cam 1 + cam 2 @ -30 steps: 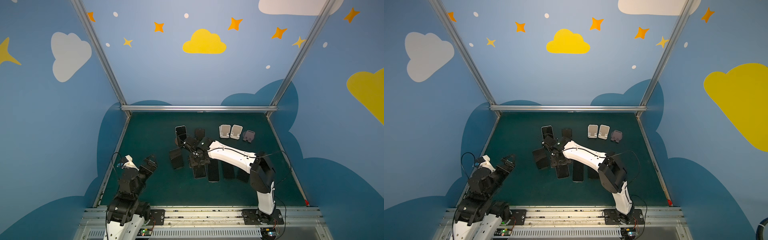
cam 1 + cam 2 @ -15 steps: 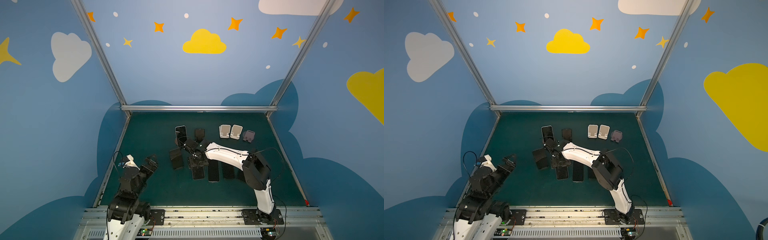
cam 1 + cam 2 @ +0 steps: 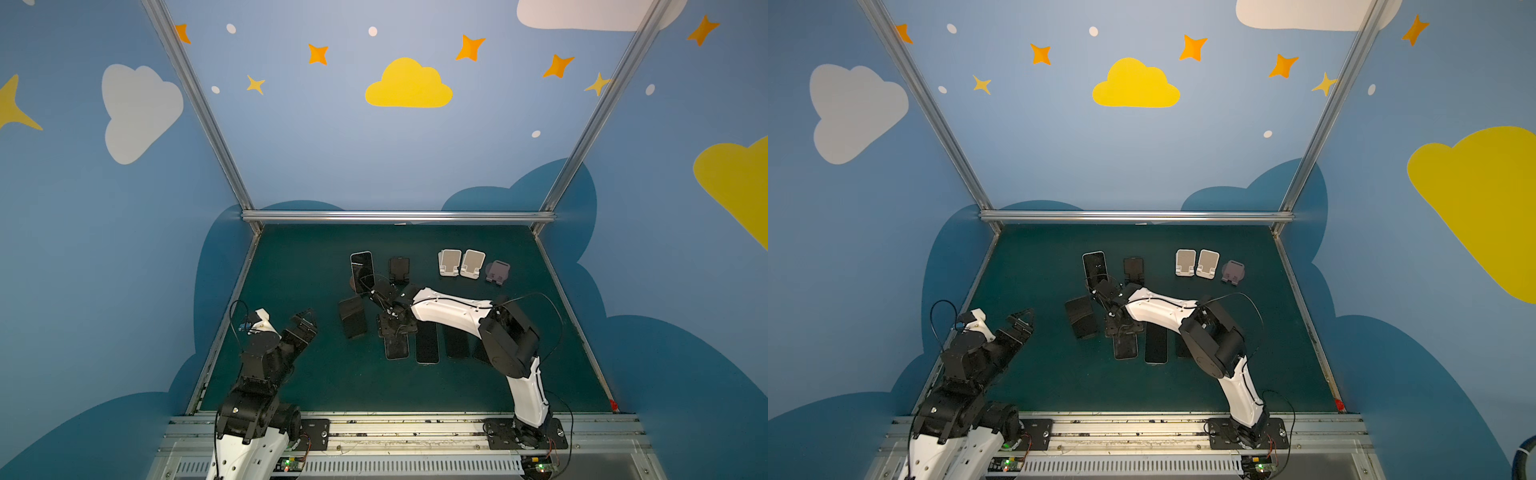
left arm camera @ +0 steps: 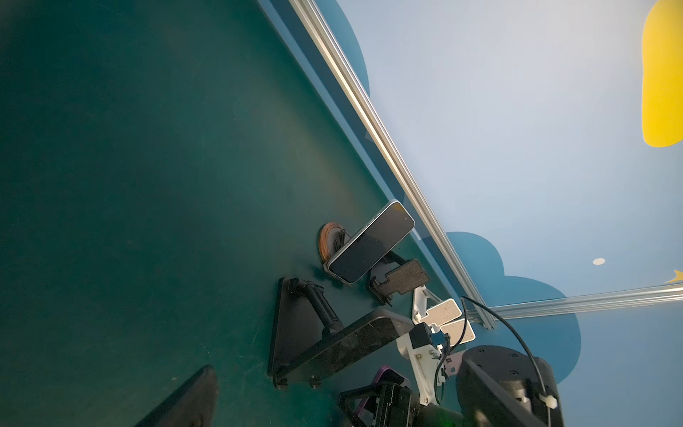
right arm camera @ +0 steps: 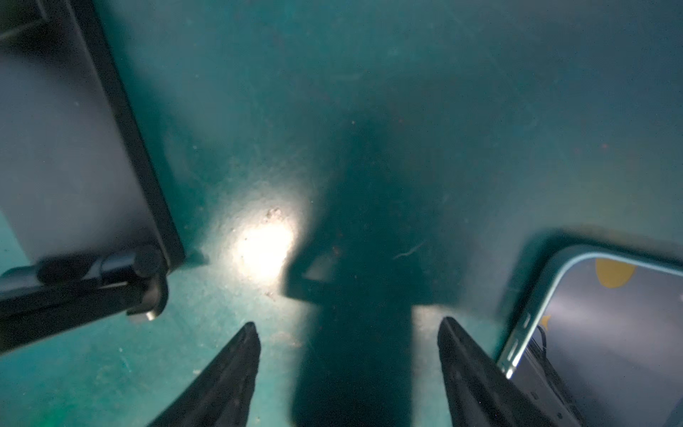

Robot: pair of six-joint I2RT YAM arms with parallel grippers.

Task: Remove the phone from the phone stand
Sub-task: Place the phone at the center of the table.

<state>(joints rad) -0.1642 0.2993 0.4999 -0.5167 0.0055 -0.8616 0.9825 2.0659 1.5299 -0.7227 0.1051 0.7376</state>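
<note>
Clutter beside right fingers (image 5: 221, 377): black stand (image 5: 74, 148), flat phone (image 5: 610, 332).

The dark green mat (image 3: 299, 266) lies bare along its near edge and left side. Mid-table is crowded: a black hinged folding stand (image 3: 352, 318), a row of flat dark phones (image 3: 427, 343), and behind them an upright glossy phone (image 3: 361, 266) on a round wooden stand (image 4: 327, 240). Seen from the right wrist, bare mat separates the black stand from a pale-edged phone (image 5: 598, 332).
</note>
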